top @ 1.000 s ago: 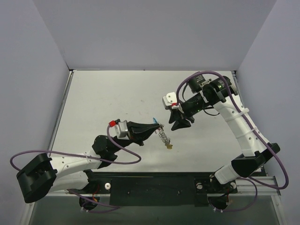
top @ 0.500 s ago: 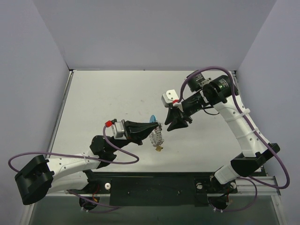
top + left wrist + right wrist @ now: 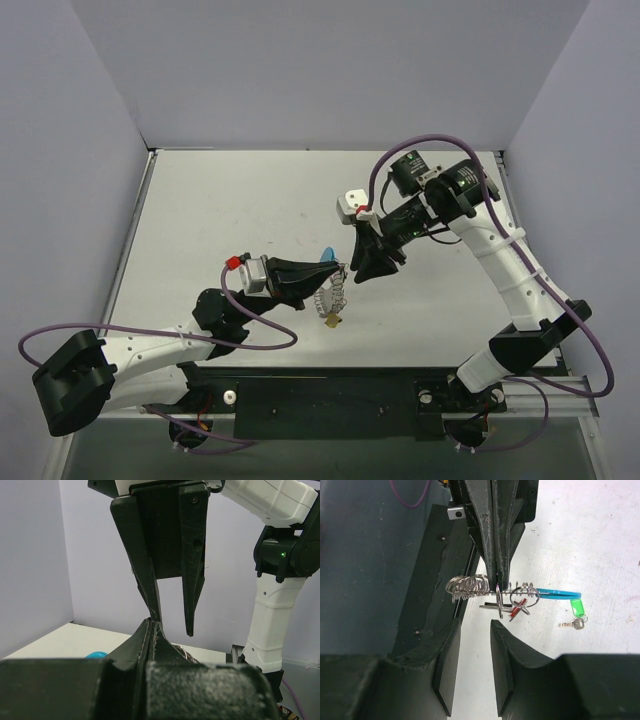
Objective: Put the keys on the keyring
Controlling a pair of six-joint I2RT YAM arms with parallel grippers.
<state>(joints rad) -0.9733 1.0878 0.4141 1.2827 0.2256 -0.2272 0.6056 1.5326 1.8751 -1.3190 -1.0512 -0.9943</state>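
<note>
My left gripper [image 3: 336, 271] is shut on the keyring [image 3: 333, 293], a silvery wire coil held above the table with a yellow tag [image 3: 331, 320] hanging below. In the right wrist view the left fingers [image 3: 492, 555] pinch the keyring [image 3: 470, 586] at its middle. A blue tag [image 3: 560, 594] and a red tag [image 3: 520, 608] hang on it, and a silver key [image 3: 492, 608] with a dark tag dangles from a small ring. The green-tagged key [image 3: 577, 611] hangs from the keyring too. My right gripper [image 3: 474, 626] is open and empty, just short of the coil.
The dark front rail [image 3: 320, 395] with both arm bases runs along the near edge. Purple cables [image 3: 250, 335] loop beside each arm. Grey walls [image 3: 330, 70] close in the white table [image 3: 220, 210] on three sides.
My right gripper has moved left and down toward the keyring, its jaws a little narrower. My left gripper has lifted the keyring slightly.
</note>
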